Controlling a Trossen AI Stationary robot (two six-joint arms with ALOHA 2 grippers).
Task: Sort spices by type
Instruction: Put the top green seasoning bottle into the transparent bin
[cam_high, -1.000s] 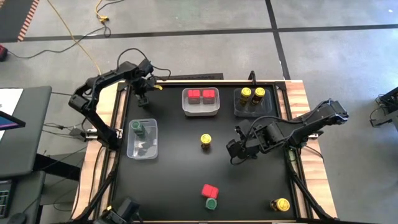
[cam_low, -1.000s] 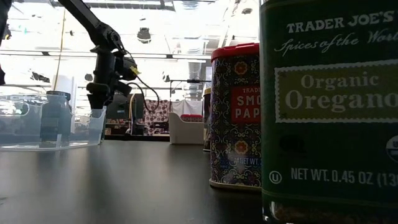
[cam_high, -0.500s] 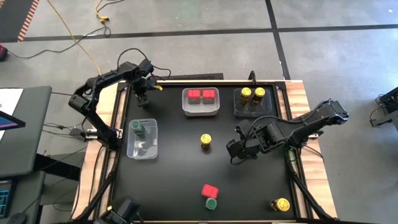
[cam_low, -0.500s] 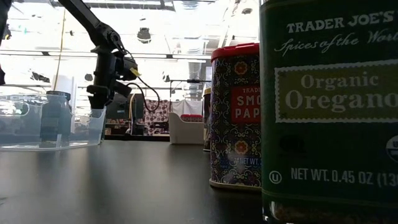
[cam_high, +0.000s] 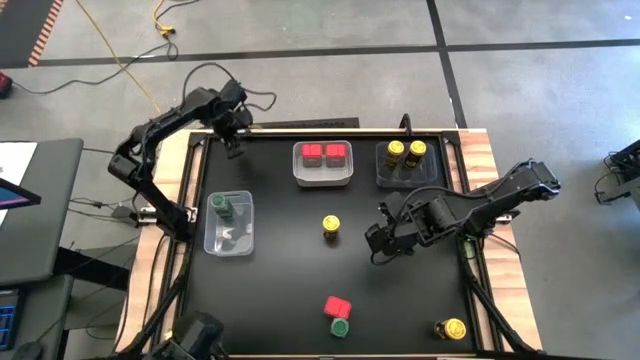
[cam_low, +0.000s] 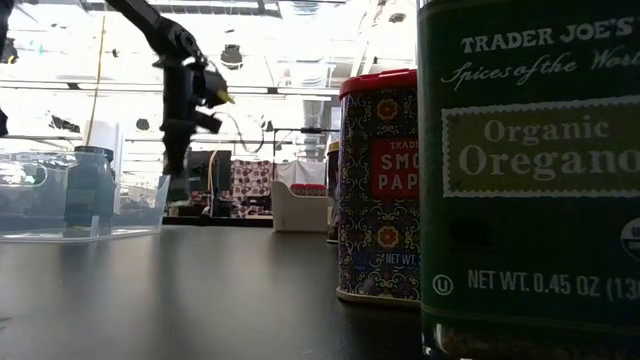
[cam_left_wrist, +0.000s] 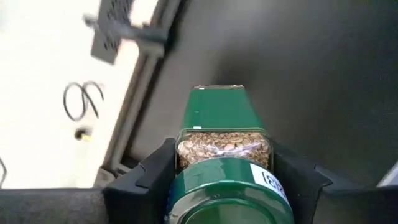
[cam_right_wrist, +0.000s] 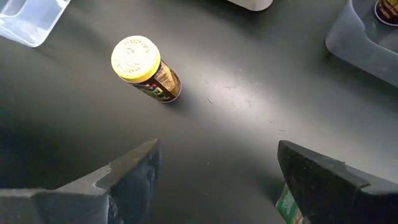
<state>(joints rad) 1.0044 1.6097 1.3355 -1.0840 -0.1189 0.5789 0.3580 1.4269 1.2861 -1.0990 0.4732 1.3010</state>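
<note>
My left gripper (cam_high: 233, 150) is at the table's far left corner, shut on a green-lidded jar (cam_left_wrist: 221, 149). My right gripper (cam_high: 378, 245) hovers open right of the table's middle, beside a yellow-lidded jar (cam_high: 331, 227) that stands on its base on the black top. That jar also shows in the right wrist view (cam_right_wrist: 138, 61), beyond my right gripper (cam_right_wrist: 217, 180). A red box (cam_high: 338, 306) and a green-lidded jar (cam_high: 340, 326) stand at the near edge. Another yellow-lidded jar (cam_high: 452, 328) stands at the near right. My left gripper pinches the green-lidded jar between its two fingers (cam_left_wrist: 152, 177), on the jar's upper part (cam_left_wrist: 186, 149) just under the lid. The fingers come from above, pointing down. The jar hangs upright below them (cam_low: 178, 190), lifted clear of the table.
A clear tray (cam_high: 228, 238) at the left holds one green-lidded jar. At the far edge, a tray (cam_high: 322, 178) holds two red boxes and a tray (cam_high: 382, 172) holds two yellow-lidded jars. In the low view, the oregano jar (cam_low: 530, 180) and the red box (cam_low: 378, 190) fill the right.
My left gripper has risen with the green-lidded jar and shifted a little toward the table's far edge. The jar has come up off the table. My right gripper has kept still.
</note>
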